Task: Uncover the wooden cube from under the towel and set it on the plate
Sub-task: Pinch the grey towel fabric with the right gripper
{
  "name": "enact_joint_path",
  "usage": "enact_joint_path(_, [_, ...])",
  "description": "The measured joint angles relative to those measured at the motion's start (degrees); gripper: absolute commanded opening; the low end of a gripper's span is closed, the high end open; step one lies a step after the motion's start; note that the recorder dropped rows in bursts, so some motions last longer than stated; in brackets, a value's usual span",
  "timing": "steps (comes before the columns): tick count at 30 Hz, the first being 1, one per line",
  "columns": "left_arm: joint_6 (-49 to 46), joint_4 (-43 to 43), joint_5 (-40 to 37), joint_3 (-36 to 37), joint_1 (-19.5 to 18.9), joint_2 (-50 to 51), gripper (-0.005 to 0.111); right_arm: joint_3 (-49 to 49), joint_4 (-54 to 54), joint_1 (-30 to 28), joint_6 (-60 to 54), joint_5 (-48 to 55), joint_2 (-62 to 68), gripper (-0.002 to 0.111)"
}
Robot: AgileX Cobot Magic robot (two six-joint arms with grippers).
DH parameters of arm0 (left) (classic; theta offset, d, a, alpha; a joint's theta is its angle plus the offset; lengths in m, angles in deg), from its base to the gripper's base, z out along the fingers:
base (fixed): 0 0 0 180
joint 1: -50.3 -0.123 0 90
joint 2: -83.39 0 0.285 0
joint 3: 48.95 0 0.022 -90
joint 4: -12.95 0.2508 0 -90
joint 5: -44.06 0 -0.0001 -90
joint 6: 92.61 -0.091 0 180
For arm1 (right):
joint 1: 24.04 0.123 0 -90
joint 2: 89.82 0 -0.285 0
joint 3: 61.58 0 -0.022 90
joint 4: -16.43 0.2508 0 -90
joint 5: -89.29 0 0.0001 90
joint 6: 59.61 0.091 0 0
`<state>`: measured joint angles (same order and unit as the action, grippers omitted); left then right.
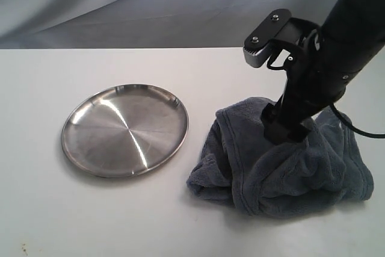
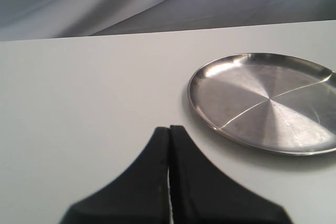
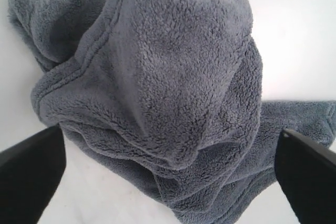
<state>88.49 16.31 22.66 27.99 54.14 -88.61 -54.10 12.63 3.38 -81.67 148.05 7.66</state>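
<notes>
The slate grey-blue towel (image 1: 283, 161) lies bunched in a heap on the white table, right of the shiny steel plate (image 1: 125, 129), which holds nothing. The wooden cube is hidden. My right gripper (image 1: 286, 130) is above the top of the heap. In the right wrist view its jaws stand wide open on either side of the towel (image 3: 168, 77), the gripper (image 3: 170, 132) holding nothing. My left gripper (image 2: 169, 127) is shut and empty, low over bare table short of the plate (image 2: 268, 103); it does not show in the exterior view.
A white table (image 1: 48, 209) carries everything, with its far edge against a grey-blue backdrop cloth (image 1: 120, 4). A black cable (image 1: 364, 132) runs from the right arm over the towel's right side.
</notes>
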Motion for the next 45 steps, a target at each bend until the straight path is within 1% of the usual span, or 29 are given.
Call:
enact_joint_path(7, [0.0,0.0,0.0,0.0,0.0,0.0,0.000,0.0,-0.3,0.0,2.2,-1.0,4.4,0.105])
enact_joint_path(15, [0.0,0.0,0.0,0.0,0.0,0.0,0.000,-0.1,-5.6,0.0,5.2,-2.3,9.8,0.105])
enact_joint_path(23, [0.0,0.0,0.0,0.0,0.0,0.0,0.000,-0.1,-7.3,0.0,7.0,-3.4,11.6,0.105])
enact_joint_path(25, [0.0,0.0,0.0,0.0,0.0,0.0,0.000,-0.1,-7.3,0.0,7.1,-4.3,11.7,0.102])
enact_joint_path(26, [0.0,0.0,0.0,0.0,0.0,0.0,0.000,-0.1,-7.2,0.0,7.1,-4.5,11.7,0.100])
enact_joint_path(28, [0.0,0.0,0.0,0.0,0.0,0.0,0.000,-0.1,-7.2,0.0,7.1,-4.6,11.7,0.090])
enact_joint_path(29, [0.0,0.0,0.0,0.0,0.0,0.0,0.000,-0.1,-7.2,0.0,7.1,-4.6,11.7,0.083])
enact_joint_path(32, [0.0,0.0,0.0,0.0,0.0,0.0,0.000,-0.1,-7.1,0.0,7.2,-3.8,11.7,0.055])
enact_joint_path(34, [0.0,0.0,0.0,0.0,0.0,0.0,0.000,-0.1,-7.0,0.0,7.2,-2.9,11.7,0.034])
enact_joint_path(38, [0.0,0.0,0.0,0.0,0.0,0.0,0.000,-0.1,-7.0,0.0,7.2,-1.7,11.7,0.002])
enact_joint_path(39, [0.0,0.0,0.0,0.0,0.0,0.0,0.000,-0.1,-7.0,0.0,7.2,-1.6,11.7,0.000])
enact_joint_path(45, [0.0,0.0,0.0,0.0,0.0,0.0,0.000,-0.1,-7.0,0.0,7.2,-1.2,11.7,0.000])
